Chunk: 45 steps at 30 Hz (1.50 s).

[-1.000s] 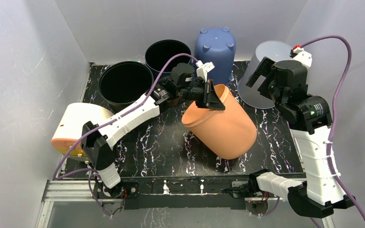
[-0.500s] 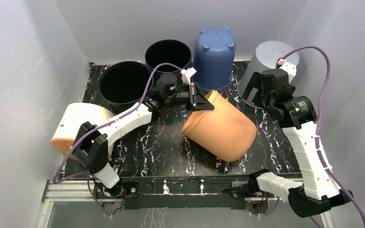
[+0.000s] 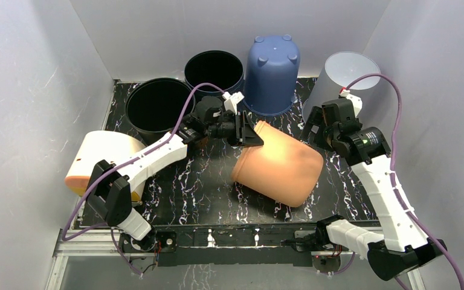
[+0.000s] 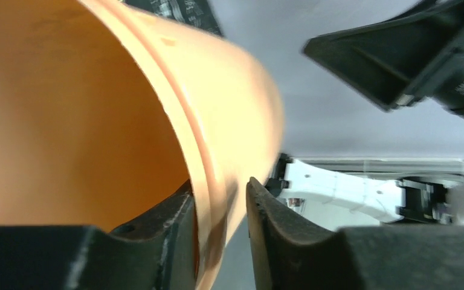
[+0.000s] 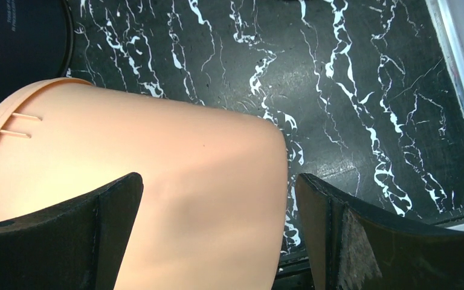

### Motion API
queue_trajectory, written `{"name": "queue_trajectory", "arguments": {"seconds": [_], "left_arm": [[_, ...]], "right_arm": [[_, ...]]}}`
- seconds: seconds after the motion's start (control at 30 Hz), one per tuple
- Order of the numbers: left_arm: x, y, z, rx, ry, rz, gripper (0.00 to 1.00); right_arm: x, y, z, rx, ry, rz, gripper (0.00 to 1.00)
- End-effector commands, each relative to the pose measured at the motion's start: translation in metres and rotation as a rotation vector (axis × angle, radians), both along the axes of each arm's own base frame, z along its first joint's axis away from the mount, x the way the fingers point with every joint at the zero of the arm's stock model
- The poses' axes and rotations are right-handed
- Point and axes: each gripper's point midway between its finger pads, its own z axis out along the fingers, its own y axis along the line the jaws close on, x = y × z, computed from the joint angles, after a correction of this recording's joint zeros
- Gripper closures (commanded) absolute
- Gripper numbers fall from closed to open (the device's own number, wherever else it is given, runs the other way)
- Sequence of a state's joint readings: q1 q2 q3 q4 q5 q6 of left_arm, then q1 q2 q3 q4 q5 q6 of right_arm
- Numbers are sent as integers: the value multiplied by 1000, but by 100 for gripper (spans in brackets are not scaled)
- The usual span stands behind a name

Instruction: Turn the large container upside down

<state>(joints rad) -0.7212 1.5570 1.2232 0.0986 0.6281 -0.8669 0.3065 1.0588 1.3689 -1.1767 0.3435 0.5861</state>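
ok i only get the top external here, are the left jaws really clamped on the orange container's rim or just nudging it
observer: neither. in the left wrist view the left jaws are opening around the orange container's rim, one inside the wall, one outside.
operator: and the right jaws, holding anything
observer: no. the right wrist view shows them wide open, with the container's side lying below the gap.
operator: anything inside it
observer: the left wrist view looks in: only bare orange wall in the part it shows.

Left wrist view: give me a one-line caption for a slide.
Left tool opens around the rim of the tipped orange container, its jaws inside and outside the wall.
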Motion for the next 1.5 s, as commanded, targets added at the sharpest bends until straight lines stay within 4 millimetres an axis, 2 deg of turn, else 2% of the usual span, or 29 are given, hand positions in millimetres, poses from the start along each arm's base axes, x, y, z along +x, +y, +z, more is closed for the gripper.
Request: {"name": "queue_trajectory", "arguments": {"seconds": [0.0, 0.07, 0.23, 0.37, 0.53, 0.67, 1.0, 1.13, 1.3, 1.47], "left_arm": [[-6, 20, -22, 157, -44, 1, 61], [-4, 25, -25, 195, -63, 8, 49], [0, 39, -25, 281, -120, 26, 32], [3, 49, -19, 333, -174, 47, 29], [6, 55, -22, 371, -203, 51, 29], [10, 54, -30, 396, -208, 40, 32], [20, 46, -26, 394, -252, 15, 42], [22, 49, -26, 425, -275, 19, 52], [22, 54, -30, 489, -296, 27, 73], [21, 55, -34, 532, -315, 28, 78]], "right_arm": [[5, 5, 4, 40, -50, -1, 2], [4, 5, 0, 41, -41, 0, 2], [3, 5, -10, 35, -22, 1, 2], [3, 6, -19, 37, -2, 7, 2], [2, 7, -27, 37, 13, 12, 2], [0, 11, -37, 52, 28, 22, 2], [-8, 15, -77, 68, 88, 31, 2], [-10, 17, -77, 85, 77, 36, 2], [-12, 16, -76, 93, 67, 31, 2], [-13, 17, -78, 96, 72, 34, 2]]}}
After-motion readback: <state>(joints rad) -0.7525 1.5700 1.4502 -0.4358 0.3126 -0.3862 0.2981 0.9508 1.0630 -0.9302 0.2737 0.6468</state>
